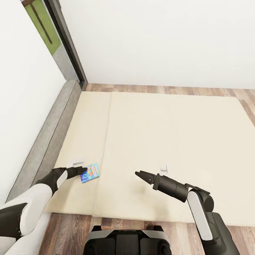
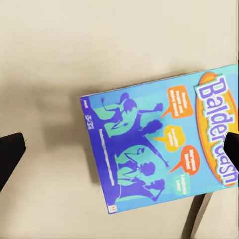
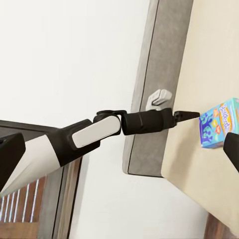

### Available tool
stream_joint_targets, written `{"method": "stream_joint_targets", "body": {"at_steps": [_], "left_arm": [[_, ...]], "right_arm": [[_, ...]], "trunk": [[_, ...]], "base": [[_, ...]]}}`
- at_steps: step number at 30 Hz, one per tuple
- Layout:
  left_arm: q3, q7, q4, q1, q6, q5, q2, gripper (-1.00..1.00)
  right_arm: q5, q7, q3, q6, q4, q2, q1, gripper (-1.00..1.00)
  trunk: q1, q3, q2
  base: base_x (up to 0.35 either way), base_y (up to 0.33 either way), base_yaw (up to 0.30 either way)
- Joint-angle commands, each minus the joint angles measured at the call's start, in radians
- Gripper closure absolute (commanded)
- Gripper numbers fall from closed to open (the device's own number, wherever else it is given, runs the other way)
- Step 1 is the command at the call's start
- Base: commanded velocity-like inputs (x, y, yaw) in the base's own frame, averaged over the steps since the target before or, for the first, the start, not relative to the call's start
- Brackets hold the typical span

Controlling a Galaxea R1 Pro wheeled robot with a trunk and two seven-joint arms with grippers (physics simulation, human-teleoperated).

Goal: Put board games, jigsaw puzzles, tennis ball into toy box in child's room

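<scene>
Early stage by the look of it: one blue board game (image 1: 90, 173) lies flat on the bed (image 1: 177, 141), left gripper (image 1: 83, 171) poised at it with jaws apart, nothing held; right gripper (image 1: 140, 174) idle over mattress, jaws apart.

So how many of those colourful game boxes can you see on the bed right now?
1. A blue board game lies near the bed's front left corner, just ahead of the left gripper. Another could be out of frame.
</scene>
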Motion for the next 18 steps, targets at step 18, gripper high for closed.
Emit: {"method": "stream_joint_targets", "body": {"at_steps": [18], "left_arm": [[0.008, -0.095, -0.003, 0.0, -0.004, -0.006, -0.009, -1.0]], "right_arm": [[-0.012, 0.014, -0.073, -0.06, -0.001, -0.003, 0.0, -1.0]], "trunk": [[0.0, -0.02, -0.002]], "base": [[0.0, 0.0, 0.041]]}}
